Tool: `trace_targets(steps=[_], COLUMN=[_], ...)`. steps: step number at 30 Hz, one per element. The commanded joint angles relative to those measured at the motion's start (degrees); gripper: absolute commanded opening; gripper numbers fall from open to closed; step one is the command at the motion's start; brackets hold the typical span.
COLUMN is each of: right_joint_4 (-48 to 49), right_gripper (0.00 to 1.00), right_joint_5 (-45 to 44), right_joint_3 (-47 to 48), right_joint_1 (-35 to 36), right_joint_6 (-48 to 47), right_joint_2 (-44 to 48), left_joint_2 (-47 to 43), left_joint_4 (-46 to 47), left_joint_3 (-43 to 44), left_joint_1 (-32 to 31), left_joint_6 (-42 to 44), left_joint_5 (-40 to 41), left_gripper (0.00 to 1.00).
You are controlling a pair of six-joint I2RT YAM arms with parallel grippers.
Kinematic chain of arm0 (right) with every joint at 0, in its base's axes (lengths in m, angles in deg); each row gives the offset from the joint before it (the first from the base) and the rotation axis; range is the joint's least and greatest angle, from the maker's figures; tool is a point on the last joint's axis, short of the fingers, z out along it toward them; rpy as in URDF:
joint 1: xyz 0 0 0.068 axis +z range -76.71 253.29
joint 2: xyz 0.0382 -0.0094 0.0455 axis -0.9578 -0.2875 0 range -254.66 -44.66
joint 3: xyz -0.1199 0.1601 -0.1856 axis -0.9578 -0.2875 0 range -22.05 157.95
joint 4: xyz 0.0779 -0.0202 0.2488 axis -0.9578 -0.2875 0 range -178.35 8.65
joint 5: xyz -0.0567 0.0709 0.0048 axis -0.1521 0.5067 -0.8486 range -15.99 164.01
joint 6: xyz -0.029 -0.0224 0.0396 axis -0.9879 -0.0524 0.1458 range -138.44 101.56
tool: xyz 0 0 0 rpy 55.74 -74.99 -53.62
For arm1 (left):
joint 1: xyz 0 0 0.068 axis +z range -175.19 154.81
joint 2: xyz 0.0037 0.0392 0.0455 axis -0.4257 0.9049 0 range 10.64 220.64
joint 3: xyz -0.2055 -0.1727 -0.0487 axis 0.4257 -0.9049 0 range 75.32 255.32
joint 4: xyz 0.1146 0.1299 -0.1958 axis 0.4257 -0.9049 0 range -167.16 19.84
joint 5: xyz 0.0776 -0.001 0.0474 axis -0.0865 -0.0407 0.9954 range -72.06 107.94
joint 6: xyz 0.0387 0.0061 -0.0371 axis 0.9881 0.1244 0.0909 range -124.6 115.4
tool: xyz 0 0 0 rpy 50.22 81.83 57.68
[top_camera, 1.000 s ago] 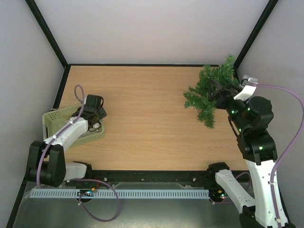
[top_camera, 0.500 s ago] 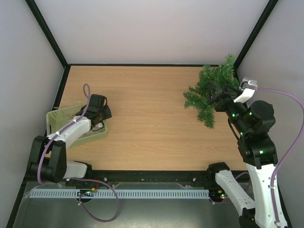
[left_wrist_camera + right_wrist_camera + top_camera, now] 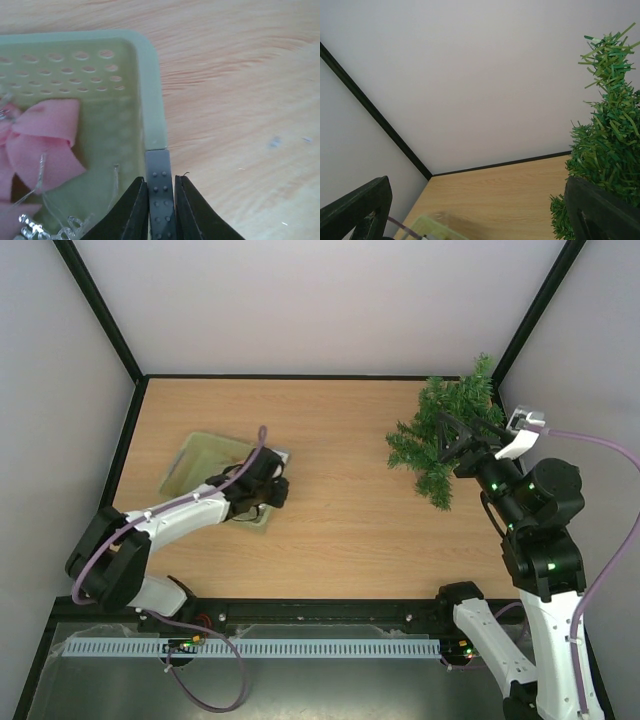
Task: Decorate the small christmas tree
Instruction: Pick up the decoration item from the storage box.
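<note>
Pinching the side rim of the basket (image 3: 150, 90), the left gripper (image 3: 160, 180) has its fingers drawn in tight on the grey, studded grip, a firm clamp with the wall caught between them. The basket sits on the left half of the table (image 3: 330, 510), skewed at an angle to the table's edges. Inside it lies a pink bow (image 3: 45, 135) against the perforated wall, with some clear, glinting strands beside it that are too faint to identify. Across the table, bare wood. Then the small christmas tree (image 3: 445, 430), standing in the table's far right corner, bushy and dark green. The right gripper (image 3: 476, 190) is at the tree's near side, fingers spread wide and gripping nothing, with branches crowding one finger.
</note>
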Motion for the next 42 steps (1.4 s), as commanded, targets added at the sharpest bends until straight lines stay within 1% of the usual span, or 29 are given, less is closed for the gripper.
trace_targets(steps=[1, 5, 12, 16, 19, 21, 24, 25, 26, 27, 30, 31, 33, 37, 39, 40, 42], right_joint_4=[2.5, 3.4, 2.8, 2.9, 2.8, 2.4, 1.8, 1.6, 1.6, 1.5, 0.7, 0.6, 0.3, 0.2, 0.2, 0.2, 0.3], right_gripper=[0.93, 0.93, 0.93, 0.93, 0.93, 0.92, 0.92, 0.91, 0.91, 0.9, 0.88, 0.87, 0.85, 0.78, 0.76, 0.75, 0.74], right_joint_5=[0.9, 1.7, 1.6, 1.7, 2.1, 2.3, 2.6, 2.6, 2.7, 2.9, 4.0, 4.3, 4.7, 5.5, 5.9, 6.0, 5.5], right_joint_3=[-1.8, -2.6, -2.5, -2.6, -2.6, -2.4, -2.4, -2.5, -2.6, -2.7, -2.4, -2.3, -2.0, -1.8, -1.6, -1.6, -1.7], right_joint_1=[-0.1, -0.1, -0.1, -0.1, -0.1, -0.1, -0.1, -0.1, -0.1, -0.1, -0.1, -0.1, -0.1, -0.1, 0.1, 0.4, 1.2], right_joint_6=[1.0, 1.7, 1.4, 1.3, 1.2, 1.2, 1.2, 1.3, 1.4, 1.6, 2.1, 2.2, 2.2, 2.8, 3.1, 3.2, 3.5], right_joint_2=[0.8, 0.7, 0.8, 0.6, 0.1, -0.2, -0.5, -0.7, -0.8, -1.0, -2.2, -2.7, -3.6, -5.4, -6.4, -6.8, -7.7], left_joint_2=[2.0, 5.0, 8.0, 8.2, 8.0, 7.6, 6.2, 5.3, 4.4, 3.4, -1.8, -3.7, -8.2, -16.3, -20.5, -22.9, -27.6], left_joint_4=[2.7, 2.7, 1.0, 2.2, 2.9, 3.3, 3.1, 3.0, 2.5, 1.7, 0.0, 0.0, 0.3, -1.2, -2.2, -2.6, -3.7], left_joint_3=[4.2, 5.8, 9.0, 8.8, 9.0, 9.1, 9.8, 10.0, 10.5, 11.2, 11.2, 10.6, 8.6, 4.9, 3.3, 2.7, 1.5], left_joint_1=[-5.4, -8.0, -12.2, -14.8, -14.9, -14.9, -14.5, -14.3, -14.0, -13.3, -10.4, -9.2, -6.8, -1.3, 1.1, 2.0, 3.3], left_joint_6=[9.1, 13.0, 15.8, 16.0, 14.3, 12.8, 10.7, 9.5, 7.7, 5.9, -0.8, -2.5, -5.2, -10.7, -11.8, -12.3, -13.2], left_joint_5=[-1.9, -1.6, -3.6, -3.9, -2.8, -0.1, 3.6, 4.9, 6.2, 6.9, 4.9, 3.8, 2.3, -2.2, -5.1, -6.1, -7.0], left_gripper=[0.16, 0.14, 0.13, 0.15, 0.18, 0.25, 0.29, 0.33, 0.4, 0.42, 0.48, 0.51, 0.57, 0.67, 0.71, 0.74, 0.88])
